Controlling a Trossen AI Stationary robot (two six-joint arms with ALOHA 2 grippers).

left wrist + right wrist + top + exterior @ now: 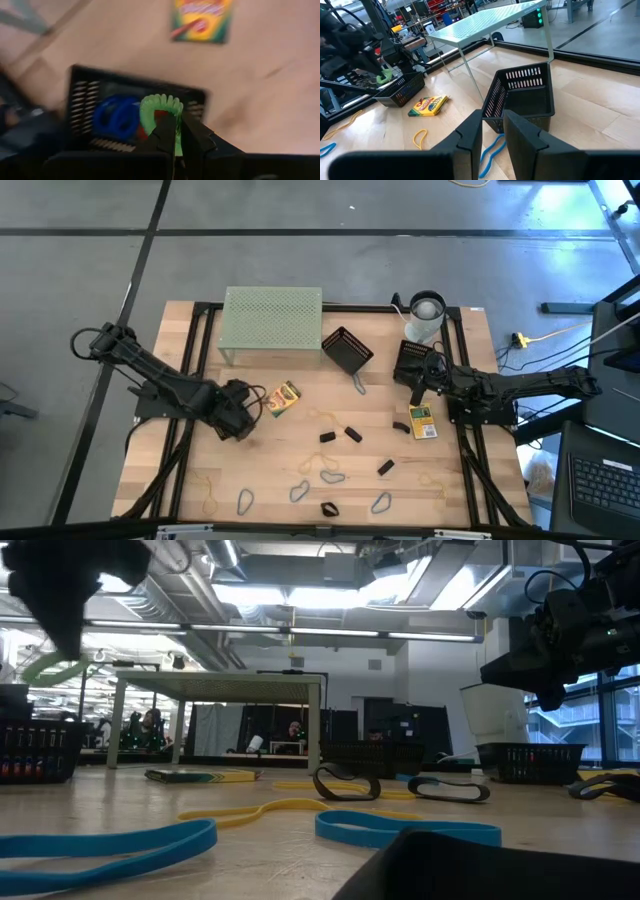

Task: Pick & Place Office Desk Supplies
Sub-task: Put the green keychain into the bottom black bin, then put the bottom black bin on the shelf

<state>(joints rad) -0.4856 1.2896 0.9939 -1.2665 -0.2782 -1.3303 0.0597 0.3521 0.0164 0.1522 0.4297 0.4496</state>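
Observation:
My left gripper (176, 124) is shut on a green coiled loop (161, 104) above a black basket (85, 95), which holds a blue loop (116, 116) and a red one. The same gripper (243, 415) stands at the table's left, next to a crayon box (284, 398). At the right side, my right gripper (492, 127) rests nearly level, with a narrow gap and nothing between its fingers. A second crayon box (423, 423) lies by it. Black rubber bands, blue rubber bands (245, 500) and a tan rubber band (210, 500) lie on the wood. My left gripper pinches the green loop between its two fingers, on one side of the coil (177, 142). The fingers come from above, pointing steeply down. The rest of the coil arcs past the fingertips. It hangs over the basket's open top (384, 76), clear of the table.
A pale green perforated stand (272, 318) is at the far middle, with a second black basket (347, 350) beside it. A third basket (418, 360) and a white lamp (425, 315) sit far right. Blue loops (400, 828) lie near the front edge.

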